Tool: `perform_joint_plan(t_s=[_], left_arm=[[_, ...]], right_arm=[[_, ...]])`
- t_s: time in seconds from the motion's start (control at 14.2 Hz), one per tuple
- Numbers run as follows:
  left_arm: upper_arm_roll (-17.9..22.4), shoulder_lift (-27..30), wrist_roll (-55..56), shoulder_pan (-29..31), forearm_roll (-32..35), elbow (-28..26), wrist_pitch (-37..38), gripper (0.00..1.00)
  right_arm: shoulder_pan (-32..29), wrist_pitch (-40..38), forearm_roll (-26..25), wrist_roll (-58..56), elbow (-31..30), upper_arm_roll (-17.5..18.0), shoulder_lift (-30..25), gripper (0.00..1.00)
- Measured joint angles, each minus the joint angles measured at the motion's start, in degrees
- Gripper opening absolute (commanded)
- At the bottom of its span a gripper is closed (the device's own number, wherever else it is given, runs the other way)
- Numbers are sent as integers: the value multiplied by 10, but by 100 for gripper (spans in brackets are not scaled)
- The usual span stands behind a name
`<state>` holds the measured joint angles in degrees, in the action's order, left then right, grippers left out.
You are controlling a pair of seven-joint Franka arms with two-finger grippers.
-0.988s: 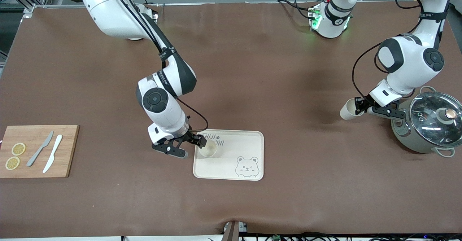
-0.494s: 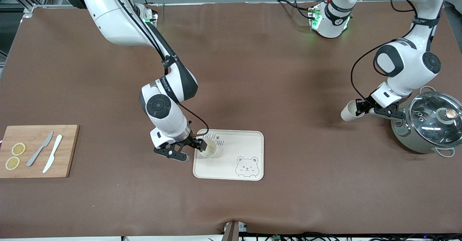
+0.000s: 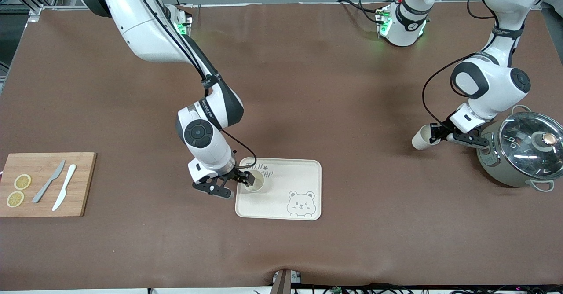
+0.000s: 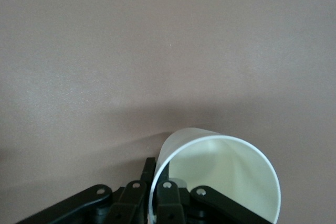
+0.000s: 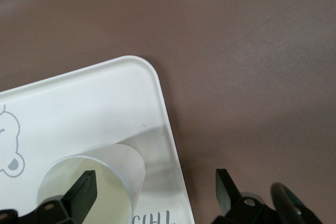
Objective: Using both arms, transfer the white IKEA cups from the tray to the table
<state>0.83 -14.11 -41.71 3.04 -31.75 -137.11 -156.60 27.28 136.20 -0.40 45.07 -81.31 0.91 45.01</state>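
Left gripper (image 3: 433, 134), clamped on one cup (image 3: 421, 137), has sunk lower over the table (image 3: 334, 87) beside the pot (image 3: 519, 151), while the right gripper (image 3: 235, 184), fingers spread, is still coming down over the second cup on the tray (image 3: 303, 175), grasp imminent.

In the front view the top edge cuts off the upper links of the left arm (image 3: 488, 82) and the right arm (image 3: 145, 30). The right gripper (image 3: 235, 185) covers the first letters of the tray (image 3: 281, 210) lettering and part of the tray cup (image 3: 257, 184) rim.

The pot (image 3: 506, 170) at the left arm's end of the worktop (image 3: 334, 87) is partly covered by the left arm's wrist. A small object (image 3: 283, 281) at the worktop's near edge is cropped past telling.

In the left wrist view the held cup (image 4: 220, 177) and left gripper (image 4: 157, 200) run off the picture's edge, and the cup's base is hidden.

In the right wrist view only the right gripper's fingertips (image 5: 84, 190) show. The tray's bear face (image 5: 8, 140) and lettering (image 5: 155, 219) are both cropped.
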Motion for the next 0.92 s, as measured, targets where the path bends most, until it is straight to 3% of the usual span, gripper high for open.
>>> perform_joint_plan(t_s=[0.71, 0.92], left_arm=[[-7, -16, -26, -2, 0, -10, -35, 0], [-8, -16, -30, -2, 0, -10, -35, 0]], right_arm=[[10, 20, -12, 0, 1, 0, 25, 100], [10, 20, -12, 0, 3, 0, 25, 64]])
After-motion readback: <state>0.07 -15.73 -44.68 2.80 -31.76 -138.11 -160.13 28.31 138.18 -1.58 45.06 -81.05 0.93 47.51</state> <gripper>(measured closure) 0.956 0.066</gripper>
